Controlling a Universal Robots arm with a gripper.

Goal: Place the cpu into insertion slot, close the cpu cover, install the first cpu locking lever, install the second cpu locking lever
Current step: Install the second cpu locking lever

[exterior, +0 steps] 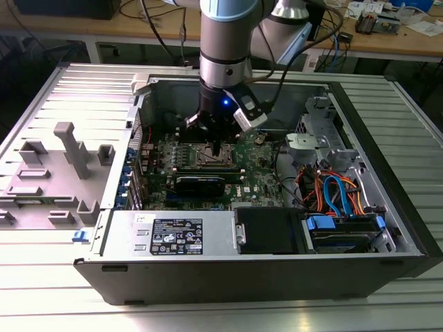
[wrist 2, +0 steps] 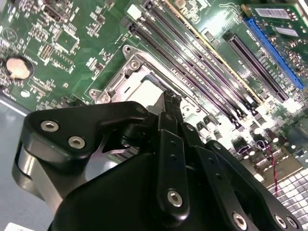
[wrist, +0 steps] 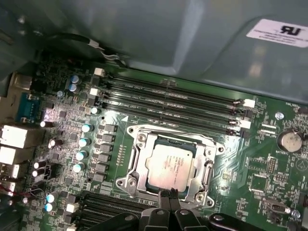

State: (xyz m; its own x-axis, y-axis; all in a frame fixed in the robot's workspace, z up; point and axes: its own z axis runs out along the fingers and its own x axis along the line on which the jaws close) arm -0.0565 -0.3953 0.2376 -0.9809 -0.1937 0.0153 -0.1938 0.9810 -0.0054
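The claw (exterior: 216, 148) hangs low over the motherboard (exterior: 256, 181) inside the open computer case (exterior: 387, 228), fingertips pinched together and empty at the socket's edge. In the first wrist view, the cpu (wrist: 171, 165) sits in the socket with the cover (wrist: 141, 169) lying flat around it.
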